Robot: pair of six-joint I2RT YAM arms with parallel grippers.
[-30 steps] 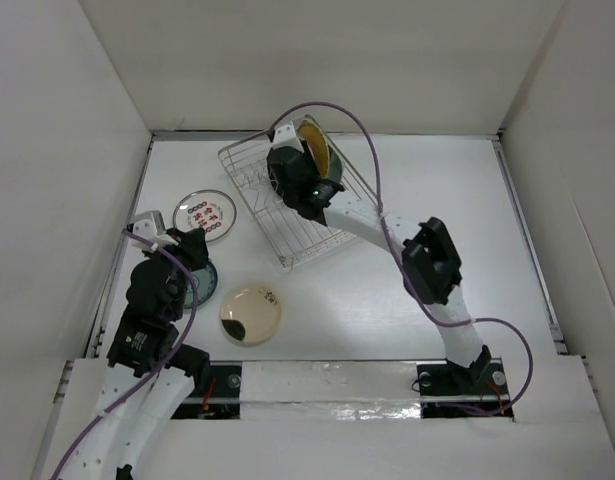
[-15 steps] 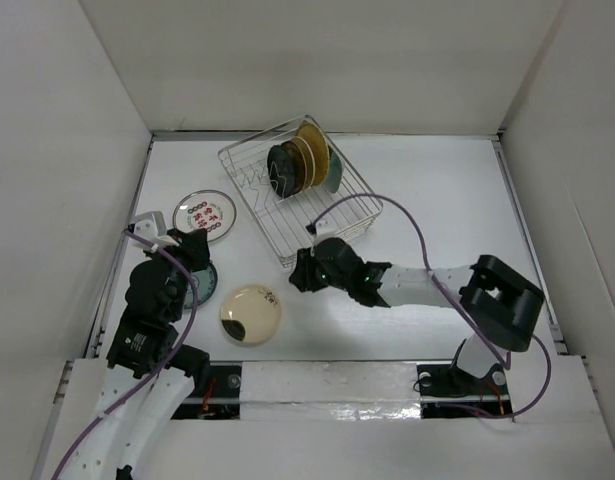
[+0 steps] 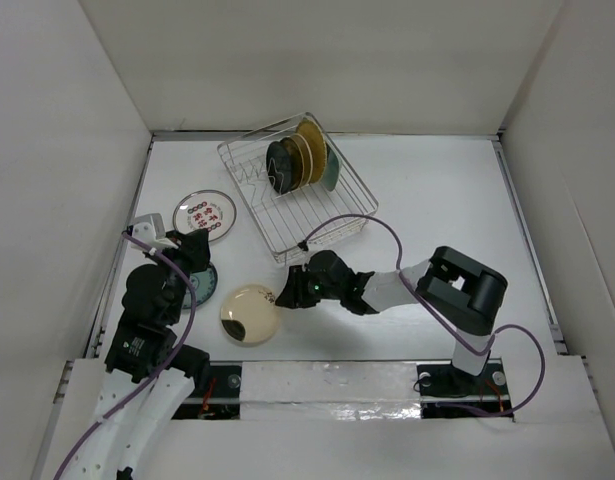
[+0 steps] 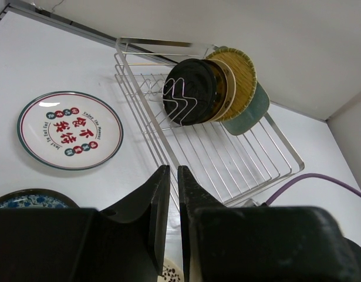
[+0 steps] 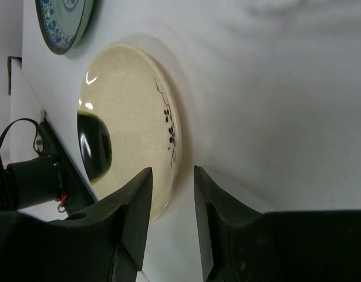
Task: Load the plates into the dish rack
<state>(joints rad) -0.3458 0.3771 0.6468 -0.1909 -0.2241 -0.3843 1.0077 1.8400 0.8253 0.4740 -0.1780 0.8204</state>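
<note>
Rack: silver wire dish rack (image 3: 322,225), four plates (image 3: 299,163) upright inside.
Plate: cream dark-blotched round dish (image 3: 250,315), on desk before rack.
Right end effector (image 5: 172,171): released, astride its rim.
Left end effector (image 4: 173,171): clenched, empty.

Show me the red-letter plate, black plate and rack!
Red-letter plate (image 4: 70,130): left wrist view, centre.
Black plate (image 4: 199,79): left wrist view, front face.
Rack (image 4: 162,42): left wrist view, far rim wire.

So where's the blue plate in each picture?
Top camera: the blue plate sits at the left, half under the left arm.
Left wrist: bottom-left corner, only its rim.
Right wrist: the blue plate, top-left corner.
Landmark: the cream plate with a dark blotch lies beside it in the top and right wrist views.
</note>
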